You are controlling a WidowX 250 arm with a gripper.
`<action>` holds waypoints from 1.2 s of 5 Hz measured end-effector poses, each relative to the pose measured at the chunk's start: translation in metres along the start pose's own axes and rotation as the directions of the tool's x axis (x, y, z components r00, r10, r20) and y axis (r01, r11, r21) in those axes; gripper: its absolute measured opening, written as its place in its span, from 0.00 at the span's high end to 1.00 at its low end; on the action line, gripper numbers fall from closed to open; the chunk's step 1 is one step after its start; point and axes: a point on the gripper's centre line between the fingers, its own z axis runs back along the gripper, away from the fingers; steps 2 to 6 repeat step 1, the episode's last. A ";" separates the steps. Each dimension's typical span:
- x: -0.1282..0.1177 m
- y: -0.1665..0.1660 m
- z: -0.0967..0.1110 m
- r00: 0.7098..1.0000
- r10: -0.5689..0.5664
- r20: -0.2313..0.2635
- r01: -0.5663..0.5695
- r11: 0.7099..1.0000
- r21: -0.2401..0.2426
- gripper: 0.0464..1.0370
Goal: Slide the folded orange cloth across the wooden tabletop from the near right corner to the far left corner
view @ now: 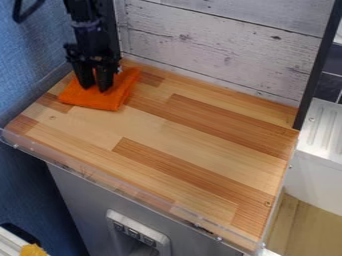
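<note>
Near the wooden table's point(180, 145) back left corner, the camera view shows the gripper point(94, 89) pointing down over a folded orange cloth point(101, 103), its two fingers slightly apart; whether any fabric sits between them cannot be told. A clear strip point(127, 186) edges the table's front, whitewashed boards point(220, 47) rise behind, and a dark post point(314, 75) stands at the back right corner. Beyond the right edge lies a white ribbed surface point(324, 127); below the front, a pale recessed fixture point(155, 235).

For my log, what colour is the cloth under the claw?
Orange cloth, best seen in camera view.
</note>
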 end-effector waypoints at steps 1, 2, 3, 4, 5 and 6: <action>0.000 -0.012 0.025 1.000 -0.013 0.022 0.012 1.000 0.011 0.05; 0.000 -0.012 0.025 1.000 -0.013 0.022 0.012 1.000 0.011 0.05; 0.000 -0.012 0.025 1.000 -0.013 0.022 0.012 1.000 0.011 0.05; 0.000 -0.012 0.025 1.000 -0.013 0.022 0.012 1.000 0.011 0.05; 0.000 -0.012 0.025 1.000 -0.013 0.022 0.012 1.000 0.011 0.05; 0.000 -0.012 0.025 1.000 -0.013 0.022 0.012 1.000 0.011 0.05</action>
